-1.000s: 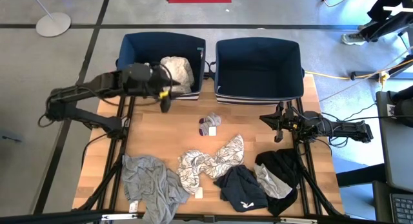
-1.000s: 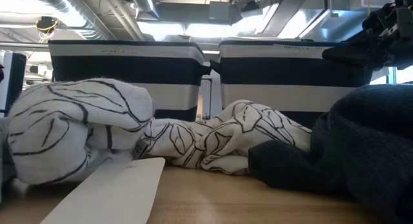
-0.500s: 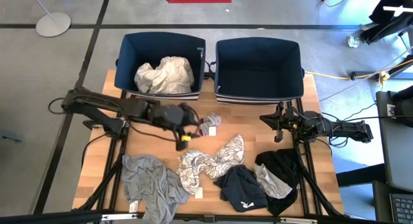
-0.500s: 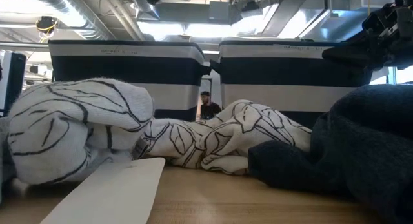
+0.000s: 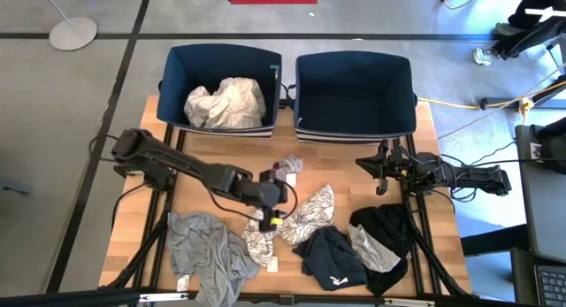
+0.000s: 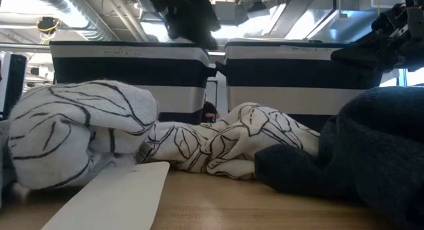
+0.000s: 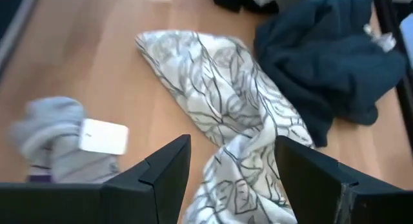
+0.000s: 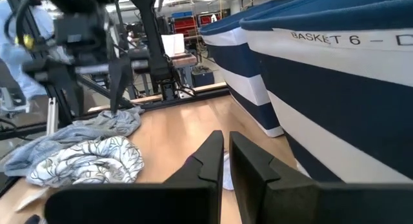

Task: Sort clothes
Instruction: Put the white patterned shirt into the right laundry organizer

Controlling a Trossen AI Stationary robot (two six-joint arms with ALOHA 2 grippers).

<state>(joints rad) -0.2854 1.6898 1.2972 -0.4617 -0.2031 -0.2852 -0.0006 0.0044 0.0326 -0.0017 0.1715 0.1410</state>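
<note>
A white garment with grey pattern point(image 5: 292, 217) lies crumpled on the table's middle; it also shows in the left wrist view point(image 7: 219, 101) and the low view point(image 6: 199, 144). My left gripper point(image 5: 270, 214) hangs open well above its left part, not touching. Small grey socks point(image 5: 286, 170) lie behind it. A grey garment point(image 5: 208, 249), a navy one point(image 5: 329, 258) and a black one point(image 5: 385, 227) lie near the front edge. A white garment point(image 5: 225, 102) rests in the left bin. My right gripper point(image 5: 382, 176) is shut and empty at the table's right.
Two navy bins stand at the far edge: the left bin point(image 5: 172, 86) and the right bin point(image 5: 301, 90), whose inside shows only dark fabric. Bare wood lies between the socks and the right gripper. The bins' striped walls fill the low view's background point(image 6: 132, 77).
My left gripper has swung from over the left bin toward the table's near edge and right, passing the socks, and now hangs over the patterned garment. The white garment stays in the left bin.
</note>
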